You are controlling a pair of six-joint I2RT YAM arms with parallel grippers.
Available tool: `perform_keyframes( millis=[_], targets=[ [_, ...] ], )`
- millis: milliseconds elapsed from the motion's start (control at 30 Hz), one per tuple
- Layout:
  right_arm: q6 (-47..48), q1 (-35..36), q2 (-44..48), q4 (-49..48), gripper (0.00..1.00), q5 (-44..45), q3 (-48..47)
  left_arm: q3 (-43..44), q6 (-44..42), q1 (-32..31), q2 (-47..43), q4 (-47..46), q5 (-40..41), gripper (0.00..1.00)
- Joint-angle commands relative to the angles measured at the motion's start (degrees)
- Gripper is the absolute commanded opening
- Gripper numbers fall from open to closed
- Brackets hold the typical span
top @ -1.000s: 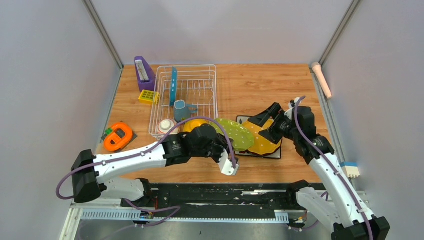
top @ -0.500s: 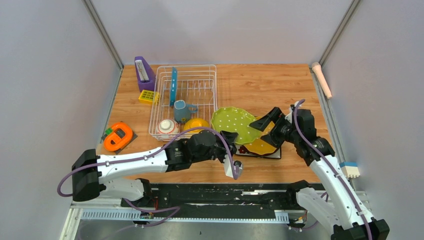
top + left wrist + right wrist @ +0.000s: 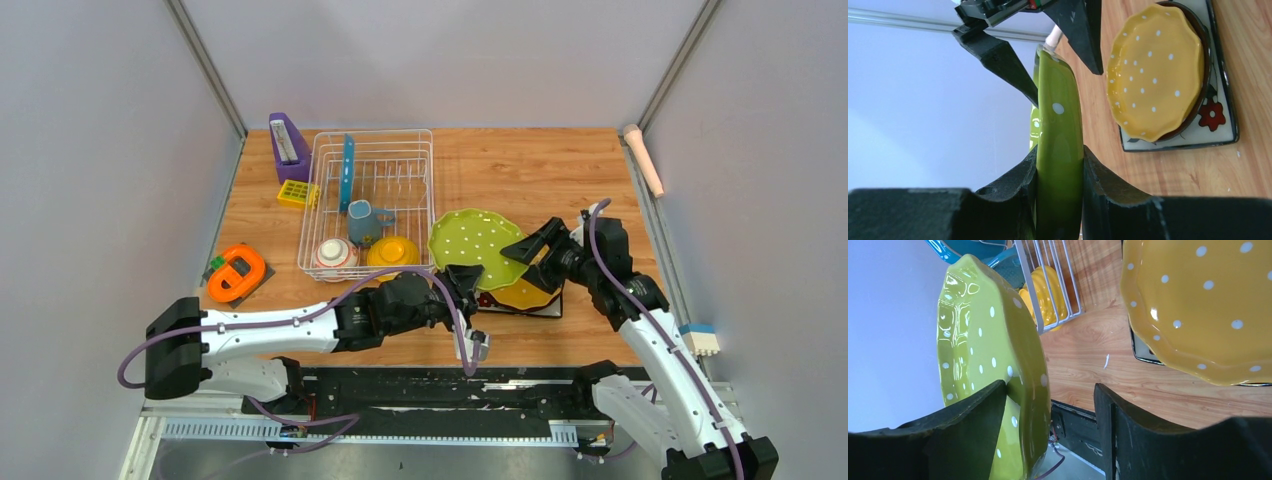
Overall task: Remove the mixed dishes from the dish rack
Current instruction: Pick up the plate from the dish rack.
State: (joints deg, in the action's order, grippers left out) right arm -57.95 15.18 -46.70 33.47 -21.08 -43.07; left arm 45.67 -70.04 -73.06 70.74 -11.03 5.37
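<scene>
The dish rack [image 3: 370, 195] stands in the upper middle of my top view. Just right of it, at the centre, the green-dotted plate [image 3: 478, 243] is outside the rack, held tilted. My left gripper [image 3: 463, 280] pinches its lower rim firmly. My right gripper [image 3: 524, 258] straddles the right rim with jaws apart, one finger touching

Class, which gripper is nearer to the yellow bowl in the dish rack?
Left. The left gripper clamps the green dotted plate at its near edge, just right of the yellow bowl. The right gripper straddles that plate's right edge, farther off.
</scene>
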Motion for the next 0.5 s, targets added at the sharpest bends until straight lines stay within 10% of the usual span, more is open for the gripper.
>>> perform_keyframes(
  millis=[0, 367, 467],
  targets=[
    [-2.3, -0.2, 0.5, -3.3, 0.63, -2.1, -0.3, 1.1, -3.5, -1.0, -1.1, -15.2, 1.6, 0.00],
    [-9.0, -0.2, 3.8, -11.3, 0.16, -5.8, 1.9, 1.6, -2.7, -1.6, -0.1, -13.5, 2.9, 0.00],
    [-10.1, -0.3, 5.9, -11.5, 0.00, -3.9, 2.3, 2.3, -1.8, -1.7, 0.0, -11.7, 2.8, 0.33]
  ],
)
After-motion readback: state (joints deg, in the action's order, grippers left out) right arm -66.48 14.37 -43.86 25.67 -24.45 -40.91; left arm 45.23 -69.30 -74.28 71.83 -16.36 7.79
